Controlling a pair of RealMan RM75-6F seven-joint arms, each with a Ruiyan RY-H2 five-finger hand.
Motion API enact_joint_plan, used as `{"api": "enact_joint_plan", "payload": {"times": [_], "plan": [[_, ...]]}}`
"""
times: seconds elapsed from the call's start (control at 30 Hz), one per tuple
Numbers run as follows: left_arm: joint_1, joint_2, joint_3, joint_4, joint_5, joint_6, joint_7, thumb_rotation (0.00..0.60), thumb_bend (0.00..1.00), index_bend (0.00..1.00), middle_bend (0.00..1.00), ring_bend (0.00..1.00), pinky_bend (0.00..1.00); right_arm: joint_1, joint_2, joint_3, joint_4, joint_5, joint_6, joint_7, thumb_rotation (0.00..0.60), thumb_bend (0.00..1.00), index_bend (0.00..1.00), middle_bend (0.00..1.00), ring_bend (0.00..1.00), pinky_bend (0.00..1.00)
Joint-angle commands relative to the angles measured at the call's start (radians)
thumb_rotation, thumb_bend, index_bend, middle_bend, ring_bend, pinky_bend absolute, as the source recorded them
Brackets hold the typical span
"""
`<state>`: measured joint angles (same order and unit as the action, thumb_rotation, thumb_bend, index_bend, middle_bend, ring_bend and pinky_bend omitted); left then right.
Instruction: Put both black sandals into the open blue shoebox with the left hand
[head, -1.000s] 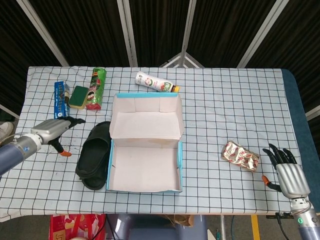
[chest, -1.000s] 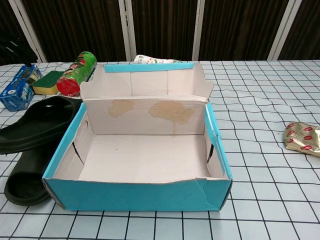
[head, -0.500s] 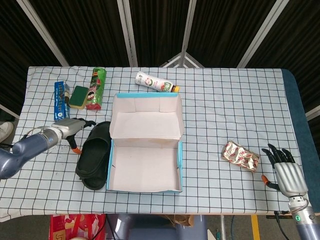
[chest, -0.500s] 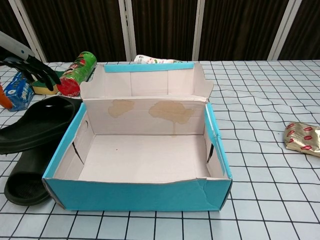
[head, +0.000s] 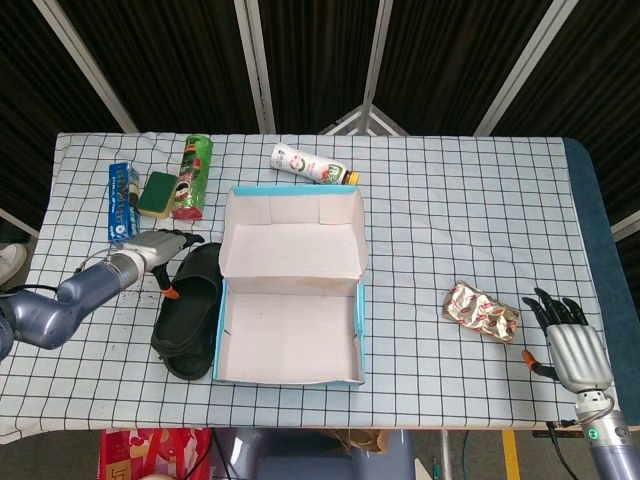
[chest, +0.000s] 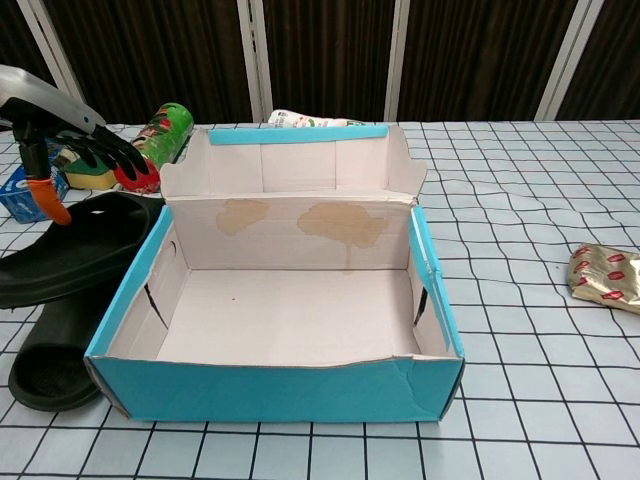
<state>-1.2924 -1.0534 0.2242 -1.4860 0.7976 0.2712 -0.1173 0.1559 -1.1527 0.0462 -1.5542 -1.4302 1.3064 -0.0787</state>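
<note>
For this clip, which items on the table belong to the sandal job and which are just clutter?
Job: black sandals, stacked beside the box; open blue shoebox; left hand, open above them.

Clutter: green chip can, sponge, blue packet, white bottle, foil pack.

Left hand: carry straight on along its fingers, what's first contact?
Probably the upper black sandal. The left hand points toward the shoebox, above the sandal's heel end; its exact height is unclear.
</note>
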Motion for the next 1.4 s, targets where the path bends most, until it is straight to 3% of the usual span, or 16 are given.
{"api": "enact_joint_plan", "payload": {"times": [0.03,0.33,0.7,1.13,1.4], "plan": [[-0.023,-0.032,0.025,0.019,-0.037,0.021,0.024,0.6,0.23,0.07,0.06,0.0,0.03,0.001,-0.001,0.0,0.001,0.002,-0.002,-0.001,0.6,0.29,0.16,0.08,0.16,0.1],[-0.082,-0.096,0.062,0.035,-0.127,0.053,0.076,0.6,0.23,0.07,0.08,0.0,0.03,0.003,0.0,0.0,0.001,0.008,-0.005,-0.002,0.6,0.29,0.16,0.08,0.16,0.1],[-0.155,-0.158,0.127,0.037,-0.224,0.091,0.15,0.6,0.23,0.13,0.21,0.0,0.03,-0.003,0.009,-0.001,-0.006,0.001,0.011,0.003,0.6,0.29,0.16,0.08,0.16,0.1],[-0.256,-0.229,0.274,0.019,-0.419,0.177,0.287,0.6,0.23,0.14,0.23,0.0,0.03,-0.008,0.016,-0.003,-0.014,-0.004,0.02,0.01,0.6,0.29,0.16,0.08,0.16,0.1],[-0.283,-0.272,0.31,0.019,-0.501,0.211,0.344,0.6,0.23,0.26,0.34,0.0,0.03,-0.005,0.017,-0.003,-0.018,0.002,0.011,0.002,0.6,0.29,0.16,0.08,0.16,0.1]]}}
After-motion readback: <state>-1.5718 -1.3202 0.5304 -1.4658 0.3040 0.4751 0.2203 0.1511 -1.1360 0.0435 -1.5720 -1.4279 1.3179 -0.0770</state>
